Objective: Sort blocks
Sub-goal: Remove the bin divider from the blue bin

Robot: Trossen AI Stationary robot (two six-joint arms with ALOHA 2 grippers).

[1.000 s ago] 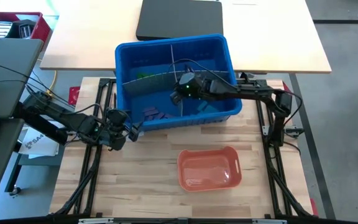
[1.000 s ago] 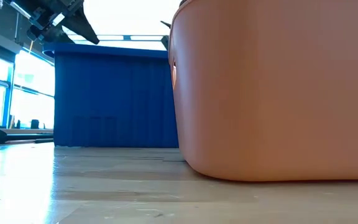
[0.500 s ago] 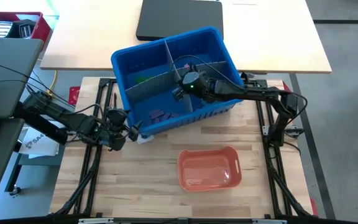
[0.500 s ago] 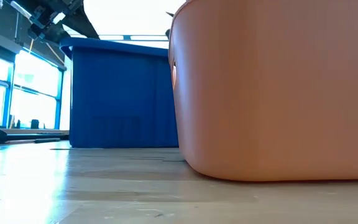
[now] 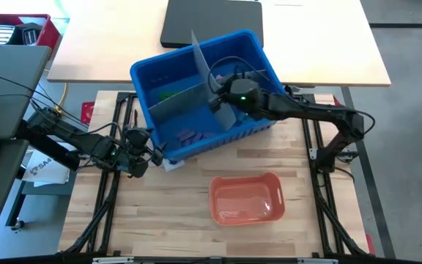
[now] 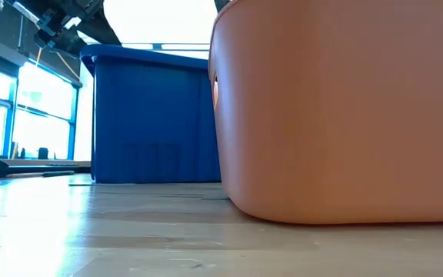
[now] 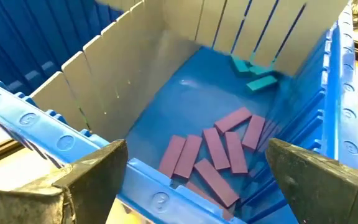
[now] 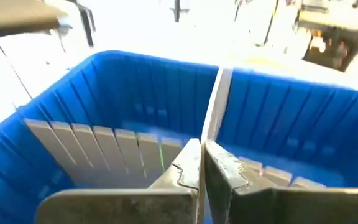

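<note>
A blue plastic bin (image 5: 196, 139) sits skewed on the far half of the wooden table (image 5: 160, 220), its far rim over the table's far edge. Grey slotted divider sheets (image 5: 174, 106) split it into compartments, and one long sheet (image 5: 200, 62) stands tilted, rising above the far rim.

The right pincer (image 5: 220, 103) is up above the bin near its middle, clenched on the grey divider where the sheets cross; in the right wrist view its two fingers (image 8: 185, 168) press together on the sheet's edge (image 8: 211, 115).

The left pincer (image 5: 156, 152) hovers just outside the bin's near-left corner, released, with its fingers (image 7: 92, 171) spread wide over the blue rim (image 7: 17, 121).

Of the blocks, a cluster of purple pieces (image 7: 213, 155) lies loosely heaped on the floor of the compartment nearest the left pincer, some overlapping. A few teal-green blocks (image 7: 253, 71) lie against the divider at that compartment's far side. From above, green blocks (image 5: 168, 94) show in the far-left compartment.

An orange-red tray (image 5: 245, 198) rests on the table toward the near edge, well apart from the bin; it fills most of the low view (image 6: 337, 115).
</note>
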